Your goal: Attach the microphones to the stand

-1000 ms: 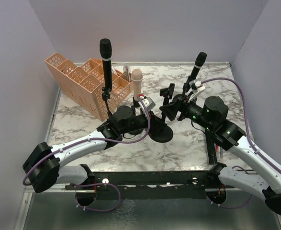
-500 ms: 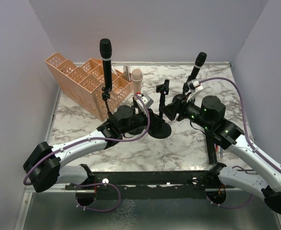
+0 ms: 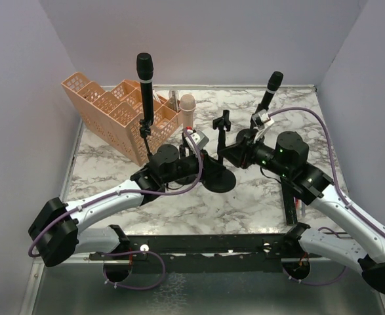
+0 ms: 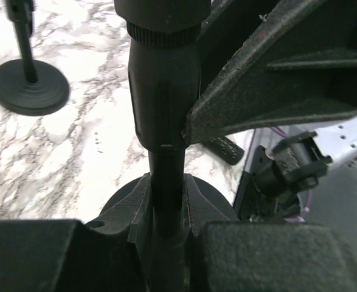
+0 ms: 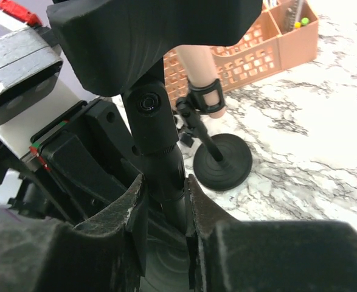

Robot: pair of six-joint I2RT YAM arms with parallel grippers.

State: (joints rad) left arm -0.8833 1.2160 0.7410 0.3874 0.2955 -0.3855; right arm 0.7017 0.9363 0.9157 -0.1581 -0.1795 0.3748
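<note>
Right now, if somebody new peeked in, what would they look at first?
Two robot arms meet in the middle of the marble table, where the left fingers and the right fingers both pinch the pole of an empty stand. Behind them a tall black microphone sticks up by a peach basket. A pink microphone stands beside it.

A basket [image 3: 107, 105] sits at the left rear of the table [image 3: 258, 203], with one microphone [image 3: 145, 75] upright on a stand [image 3: 144, 130] just in front of it and a second microphone [image 3: 187, 107] to its right. The middle stand [image 3: 223, 182] is at the centre, and a third microphone [image 3: 271, 85] stands at the right rear.
</note>
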